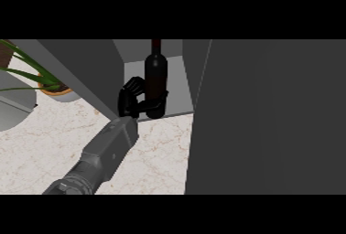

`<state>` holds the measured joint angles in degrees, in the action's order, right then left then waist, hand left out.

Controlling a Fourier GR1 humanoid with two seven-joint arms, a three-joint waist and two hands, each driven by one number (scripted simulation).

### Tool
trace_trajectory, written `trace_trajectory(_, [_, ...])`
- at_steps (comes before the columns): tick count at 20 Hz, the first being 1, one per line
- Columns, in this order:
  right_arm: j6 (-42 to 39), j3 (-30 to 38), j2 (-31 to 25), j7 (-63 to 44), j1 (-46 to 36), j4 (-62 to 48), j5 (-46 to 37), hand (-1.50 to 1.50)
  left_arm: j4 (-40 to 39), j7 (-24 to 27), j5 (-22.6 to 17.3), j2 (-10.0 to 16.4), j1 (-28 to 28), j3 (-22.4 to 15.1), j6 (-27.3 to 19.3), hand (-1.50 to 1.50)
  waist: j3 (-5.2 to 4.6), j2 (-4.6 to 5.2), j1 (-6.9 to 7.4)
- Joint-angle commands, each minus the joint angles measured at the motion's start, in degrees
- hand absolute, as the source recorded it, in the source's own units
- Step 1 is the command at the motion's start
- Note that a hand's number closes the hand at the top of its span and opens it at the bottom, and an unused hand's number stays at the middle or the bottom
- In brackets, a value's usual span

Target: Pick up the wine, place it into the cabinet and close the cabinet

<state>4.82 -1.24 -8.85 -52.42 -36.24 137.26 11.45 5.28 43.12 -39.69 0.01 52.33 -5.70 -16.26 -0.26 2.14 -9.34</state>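
Wine [156,73] upright in left hand [130,98]

wine [156,73] near-black, neck dark red; left robot hand [132,98] black, forearm [111,144] grey; cabinet [270,114] dark grey, inside lighter grey; table [40,146] cream marble, thin brown veins; plant [42,77] green, pot [64,94] white

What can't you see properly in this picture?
Head view:
Dark glass wine bottle: top cut by the upper edge, body partly behind the black left hand.
Right hand: not showing.
Green potted plant: cut by the left edge.
Pale marbled counter at right: behind the dark grey panel.
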Motion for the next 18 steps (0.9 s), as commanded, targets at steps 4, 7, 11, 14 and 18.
trace_trajectory(4, [0.16,-1.51,1.24,0.19,0.34,0.60,0.76,-1.50,0.35,-0.70,-1.30,-0.01,-0.88,-1.65,-2.23,1.50,-0.07,0.07,-1.39])
trace_trajectory(7, [0.36,-1.06,0.93,-0.07,-0.32,0.88,0.32,-1.50,0.85,0.67,-1.76,-0.01,-2.08,-2.17,-2.33,1.50,-0.11,-0.02,-1.00])
trace_trajectory(11, [-0.16,0.21,0.88,-0.06,-0.28,0.03,2.42,-1.50,2.03,0.68,-2.00,-0.01,-1.00,-3.81,-4.56,1.50,-0.05,-0.01,-1.77])
trace_trajectory(14, [-0.78,0.09,0.77,-0.48,2.90,1.73,2.69,-1.50,2.46,-0.07,-2.87,-0.01,-1.13,-4.13,-3.70,1.50,0.04,-0.23,-0.50])
trace_trajectory(18, [-0.96,0.18,0.93,0.87,1.64,-0.16,1.82,-1.50,3.08,-2.21,-4.01,-0.01,3.61,-4.40,-8.15,1.50,0.04,0.11,-1.06])
